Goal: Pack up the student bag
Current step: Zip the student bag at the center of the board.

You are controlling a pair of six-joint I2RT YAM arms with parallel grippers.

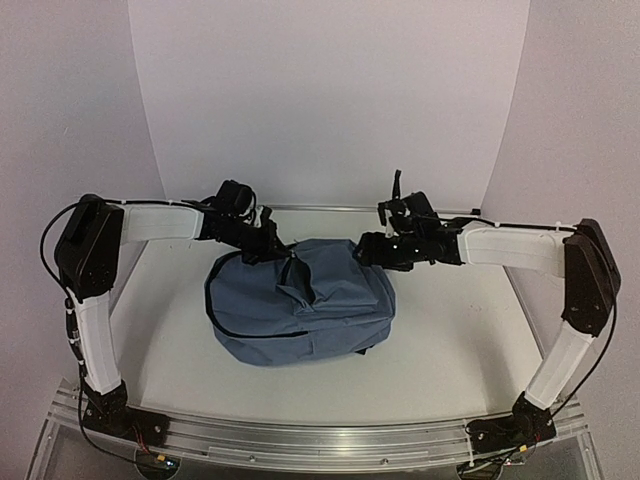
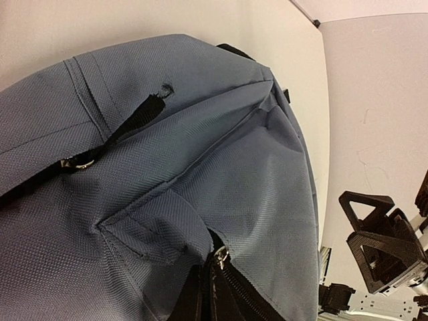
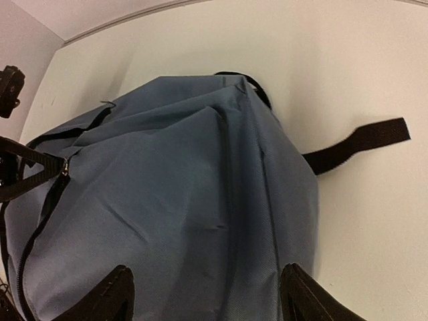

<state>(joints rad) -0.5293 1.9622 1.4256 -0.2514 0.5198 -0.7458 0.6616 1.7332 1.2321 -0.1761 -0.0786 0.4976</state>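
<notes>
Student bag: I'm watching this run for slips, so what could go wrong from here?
The left hand seems shut on a zip pull of the student bag; that pull might slip free. The right hand is open over slack cloth and might bunch it when closing. The loose black strap on the table could snag.

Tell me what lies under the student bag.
The student bag rests on the white table; one black strap pokes out from beneath its edge. Anything else under it is hidden by the fabric.
</notes>
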